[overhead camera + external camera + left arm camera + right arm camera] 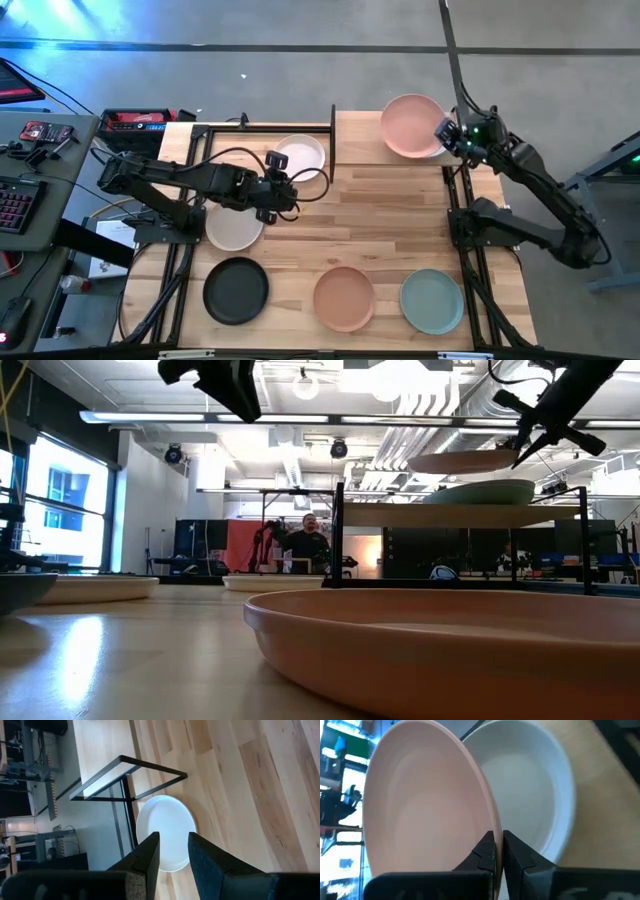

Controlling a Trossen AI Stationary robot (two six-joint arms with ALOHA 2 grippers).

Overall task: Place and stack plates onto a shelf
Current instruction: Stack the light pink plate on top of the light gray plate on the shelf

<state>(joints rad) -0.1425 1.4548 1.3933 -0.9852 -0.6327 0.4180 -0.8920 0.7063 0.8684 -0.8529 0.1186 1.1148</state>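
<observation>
Above the table's far right corner, my right gripper (447,133) pinches the rim of the pink plate (411,125), held over a pale plate (530,785) beneath. My left gripper (277,178), fingers parted and empty, hovers over the white plate (300,156) by the shelf (240,150). Cream (233,229), black (236,290), terracotta (344,297) and sage green (431,301) plates lie toward the near edge.

— Where do we find the plates?
— Three line our table's (390,220) near edge: left plate (236,290), middle plate (344,298), right plate (432,300). A fourth plate (235,228) lies behind the left one (beside the left arm (180,175)). A fifth plate (300,155) sits beside the shelf frame (260,126). Far right, the raised plate (410,125) hangs over a lower plate (535,785).
</observation>
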